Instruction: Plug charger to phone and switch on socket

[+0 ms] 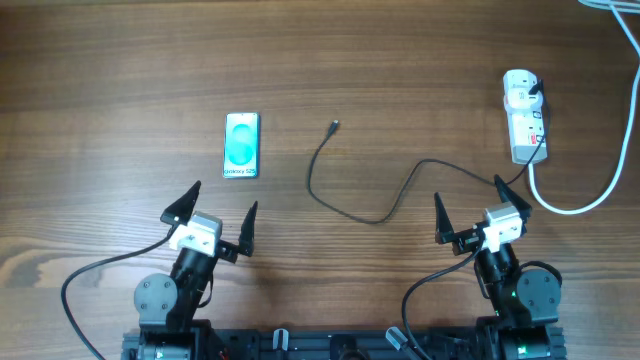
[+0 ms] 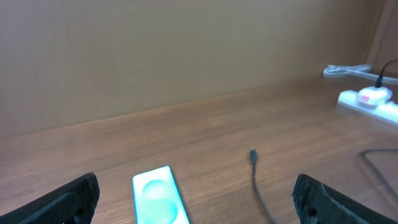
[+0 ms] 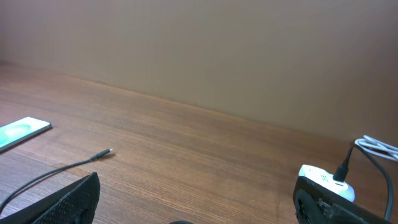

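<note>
The phone [image 1: 241, 146] lies flat at left centre, turquoise screen up; it also shows in the left wrist view [image 2: 159, 196] and at the left edge of the right wrist view [image 3: 18, 132]. The charger [image 1: 365, 205] is a thin black cable snaking across the middle, its metal-tipped plug [image 1: 333, 126] lying free to the right of the phone, seen too in the wrist views [image 2: 254, 155] [image 3: 102, 154]. The socket [image 1: 524, 116] is a white strip at far right with a black plug in it. My left gripper [image 1: 216, 214] is open and empty just near of the phone. My right gripper [image 1: 470, 210] is open and empty.
A thick white lead [image 1: 610, 180] loops from the socket along the right edge of the wooden table [image 1: 120, 70]. The thin black cable runs close past my right gripper toward the socket. A plain brown wall stands behind the table [image 2: 186, 50].
</note>
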`<state>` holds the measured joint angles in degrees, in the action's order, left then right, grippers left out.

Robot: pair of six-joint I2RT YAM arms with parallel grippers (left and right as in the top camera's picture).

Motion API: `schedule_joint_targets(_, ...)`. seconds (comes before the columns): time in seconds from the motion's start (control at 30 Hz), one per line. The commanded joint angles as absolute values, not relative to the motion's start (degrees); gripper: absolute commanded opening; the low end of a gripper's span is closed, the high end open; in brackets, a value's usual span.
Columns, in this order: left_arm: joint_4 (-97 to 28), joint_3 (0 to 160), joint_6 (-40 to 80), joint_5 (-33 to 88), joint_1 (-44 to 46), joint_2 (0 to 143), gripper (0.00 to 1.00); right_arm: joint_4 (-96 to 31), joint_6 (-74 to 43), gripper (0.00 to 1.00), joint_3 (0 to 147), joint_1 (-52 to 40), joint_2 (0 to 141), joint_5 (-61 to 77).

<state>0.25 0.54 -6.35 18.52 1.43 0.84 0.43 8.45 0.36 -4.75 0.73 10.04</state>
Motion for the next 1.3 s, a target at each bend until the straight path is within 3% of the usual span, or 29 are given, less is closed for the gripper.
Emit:
schedule_joint_targets(0.0, 1.0, 1.9, 1.7, 20.7, 1.1, 1.1, 1.0, 0.7, 8.2, 1.0, 0.3, -4.9, 0.6, 9.9)
schedule_joint_targets(0.3, -7.6, 27.0, 2.0, 26.5, 1.1, 29.1, 1.0, 0.7, 8.2, 1.0, 0.3, -4.9, 0.6, 9.9)
schedule_joint_targets(0.63, -49.1, 81.4, -3.3, 26.6, 1.7, 76.1, 1.0, 0.7, 8.2, 1.0, 0.3, -4.9, 0.6, 9.9)
schedule_joint_targets(0.77, -72.3, 106.1, -4.3, 17.6, 3.4, 98.2, 1.0, 0.7, 8.2, 1.0, 0.3, -4.9, 0.6, 9.9)
schedule_joint_targets(1.1, -74.8, 107.8, -3.4, 17.7, 4.0, 110.9, 1.0, 0.7, 8.2, 1.0, 0.3, -4.9, 0.6, 9.9)
schedule_joint_targets(1.27, -71.9, 105.0, 2.5, 5.3, 6.9, 115.4, 0.97, 0.7, 8.2, 1.0, 0.3, -4.9, 0.6, 9.9)
